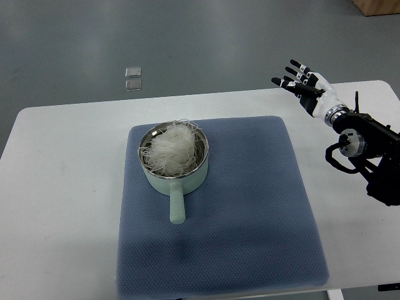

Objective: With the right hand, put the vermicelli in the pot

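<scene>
A pale green pot (177, 180) with a short handle pointing toward me stands on the left part of a blue mat (250, 206). A white bundle of vermicelli (171, 147) lies inside the pot, heaped above its rim. My right hand (302, 84) is raised over the table's far right edge, well to the right of the pot, fingers spread and empty. Its arm comes in from the right edge. The left arm does not show.
The mat lies on a white table (62, 187). Two small clear square things (132, 78) lie on the grey floor beyond the table's far edge. A brown box corner (378, 6) shows at the top right.
</scene>
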Controlling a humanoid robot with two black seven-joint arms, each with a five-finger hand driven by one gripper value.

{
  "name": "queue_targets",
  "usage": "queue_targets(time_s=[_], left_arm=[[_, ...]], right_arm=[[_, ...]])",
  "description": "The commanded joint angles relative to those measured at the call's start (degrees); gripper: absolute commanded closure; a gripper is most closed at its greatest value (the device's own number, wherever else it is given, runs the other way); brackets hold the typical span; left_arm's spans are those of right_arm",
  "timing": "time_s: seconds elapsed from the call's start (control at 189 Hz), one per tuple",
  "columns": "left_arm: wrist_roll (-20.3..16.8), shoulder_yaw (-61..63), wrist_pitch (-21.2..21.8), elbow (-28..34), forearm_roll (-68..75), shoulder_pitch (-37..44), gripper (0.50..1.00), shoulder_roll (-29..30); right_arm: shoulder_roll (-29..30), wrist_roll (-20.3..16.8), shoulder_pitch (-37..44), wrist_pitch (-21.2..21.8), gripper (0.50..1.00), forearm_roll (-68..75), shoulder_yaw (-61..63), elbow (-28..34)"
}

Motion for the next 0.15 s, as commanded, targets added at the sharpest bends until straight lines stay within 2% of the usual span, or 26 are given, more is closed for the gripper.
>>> queue_targets(time_s=[0.0, 0.143], left_arm=[[0.00, -0.14, 0.00, 0.02, 0.00, 0.00, 0.500, 0.00], [0.00, -0.14, 0.00, 0.29, 0.00, 0.09, 0.500, 0.00]], right_arm=[[-0.07, 0.21, -0.56, 0.21, 0.574, 0.02, 0.31, 0.00], [0.02, 0.22, -1.00, 0.39, 0.574, -0.07, 0.22, 0.00]])
